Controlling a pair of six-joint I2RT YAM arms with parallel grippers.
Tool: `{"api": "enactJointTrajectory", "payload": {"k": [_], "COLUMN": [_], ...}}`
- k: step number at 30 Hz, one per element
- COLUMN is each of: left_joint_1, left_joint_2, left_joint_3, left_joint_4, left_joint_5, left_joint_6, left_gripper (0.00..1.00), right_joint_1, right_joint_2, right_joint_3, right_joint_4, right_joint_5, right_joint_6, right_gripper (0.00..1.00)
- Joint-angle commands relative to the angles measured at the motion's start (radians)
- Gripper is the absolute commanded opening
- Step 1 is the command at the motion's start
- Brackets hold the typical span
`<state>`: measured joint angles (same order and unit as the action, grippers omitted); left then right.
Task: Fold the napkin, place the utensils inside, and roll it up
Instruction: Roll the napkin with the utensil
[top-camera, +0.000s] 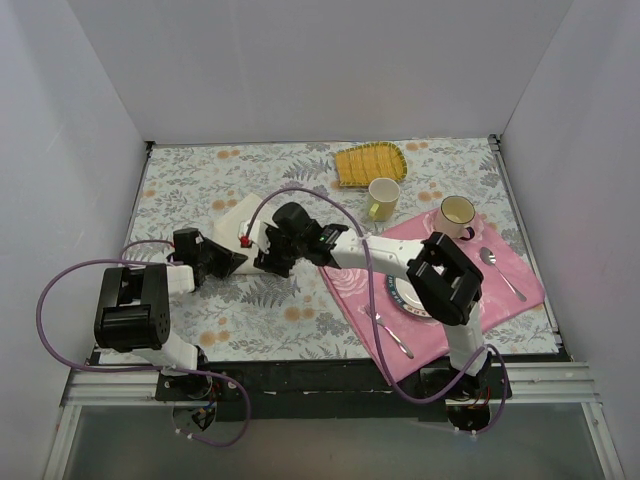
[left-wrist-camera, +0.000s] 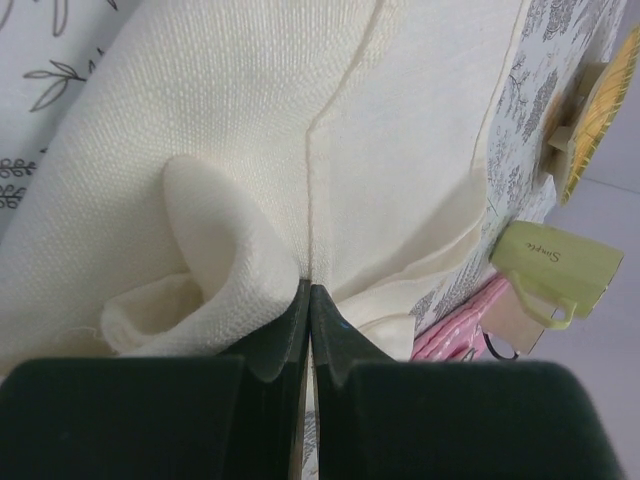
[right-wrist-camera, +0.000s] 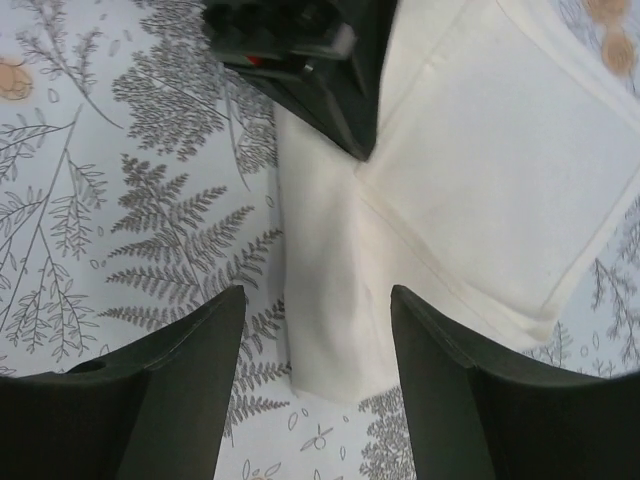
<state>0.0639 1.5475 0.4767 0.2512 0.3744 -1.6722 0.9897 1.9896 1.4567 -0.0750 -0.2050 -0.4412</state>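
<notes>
**Napkin fold: left pinching, right open over the strip**

The napkin (top-camera: 232, 213) is lying left of the table (top-camera: 190, 180) centre. The left claw (left-wrist-camera: 308, 300) is clamping shut on a bunched fold of it. The right claw (right-wrist-camera: 315, 295) is hovering wide open, straddling the folded strip and gripping nothing. My call: left should be anchoring while right is dropping onto the strip's edge, catching all layers and pulling flat. No gold utensil is showing.

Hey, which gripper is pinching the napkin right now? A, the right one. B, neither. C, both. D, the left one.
D: the left gripper is closed on a fold of the napkin, while the right gripper stands open over the cloth.
</notes>
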Motion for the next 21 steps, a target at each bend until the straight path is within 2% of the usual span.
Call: {"api": "enactJointTrajectory", "payload": {"k": [1, 8, 14, 21], "left_joint_1": [0.004, 0.004, 0.004, 0.004], "left_joint_2": [0.056, 0.066, 0.065, 0.069], "left_joint_3": [-0.02, -0.01, -0.012, -0.009], "left_joint_4": [-0.164, -0.174, -0.173, -0.178], "left_joint_5": [-0.094, -0.081, -0.081, -0.075], "left_joint_6": [0.065, 0.077, 0.083, 0.085], "left_gripper": [0.0, 0.0, 0.0, 0.0], "right_joint_1": [0.038, 0.055, 0.055, 0.044], "right_joint_2": [0.037, 0.141, 0.207, 0.248], "right_joint_3": [-0.004, 0.045, 0.086, 0.108], "right_joint_4": [0.066, 0.124, 0.084, 0.014], "right_joint_5": [-0.008, 0.049, 0.108, 0.124], "right_joint_6": [-0.154, -0.202, -0.221, -0.179], "right_gripper": [0.68, 0.68, 0.68, 0.59]}}
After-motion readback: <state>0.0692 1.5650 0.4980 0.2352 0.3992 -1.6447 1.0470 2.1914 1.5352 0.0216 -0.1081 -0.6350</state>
